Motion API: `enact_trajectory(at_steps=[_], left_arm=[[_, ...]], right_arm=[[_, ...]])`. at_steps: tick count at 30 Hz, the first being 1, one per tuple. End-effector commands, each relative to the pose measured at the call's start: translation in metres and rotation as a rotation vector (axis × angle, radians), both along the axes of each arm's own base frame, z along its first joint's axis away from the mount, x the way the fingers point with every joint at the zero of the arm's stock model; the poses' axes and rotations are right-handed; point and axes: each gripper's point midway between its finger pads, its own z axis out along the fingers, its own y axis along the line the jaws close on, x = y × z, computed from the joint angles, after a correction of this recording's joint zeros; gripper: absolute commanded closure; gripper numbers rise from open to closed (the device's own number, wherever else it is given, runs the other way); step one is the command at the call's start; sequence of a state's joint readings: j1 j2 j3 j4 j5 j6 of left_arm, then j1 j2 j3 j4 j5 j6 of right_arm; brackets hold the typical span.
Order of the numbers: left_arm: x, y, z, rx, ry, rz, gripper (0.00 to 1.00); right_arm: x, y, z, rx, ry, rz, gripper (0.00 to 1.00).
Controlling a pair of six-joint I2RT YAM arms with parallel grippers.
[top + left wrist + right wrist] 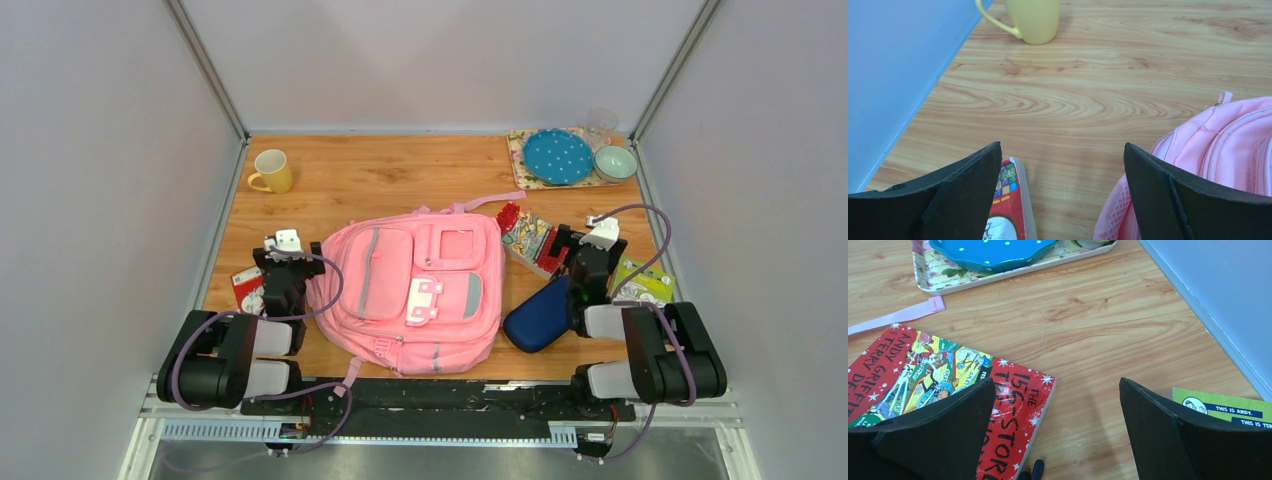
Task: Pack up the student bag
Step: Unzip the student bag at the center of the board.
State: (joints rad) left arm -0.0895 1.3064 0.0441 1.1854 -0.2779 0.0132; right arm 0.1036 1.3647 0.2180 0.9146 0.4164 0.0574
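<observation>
The left jaws stand apart, empty, between a small red book [1009, 212] and the student bag [380, 290], which lies flat, front up, in the middle of the counter [400, 170]. It looks soft, floppy and probably light, so a strap or seam edge looks the best hold. The right jaws gape over a storybook [923, 375].
</observation>
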Motion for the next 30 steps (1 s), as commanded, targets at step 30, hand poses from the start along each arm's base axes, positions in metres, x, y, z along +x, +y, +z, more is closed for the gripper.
enact_trajectory(at_steps=[30], left_arm=[[-0.074,-0.034,0.006,-0.592,0.227,0.079,0.01]], right_arm=[[-0.106,0.131,0.054,0.640,0.406,0.502,0.01]])
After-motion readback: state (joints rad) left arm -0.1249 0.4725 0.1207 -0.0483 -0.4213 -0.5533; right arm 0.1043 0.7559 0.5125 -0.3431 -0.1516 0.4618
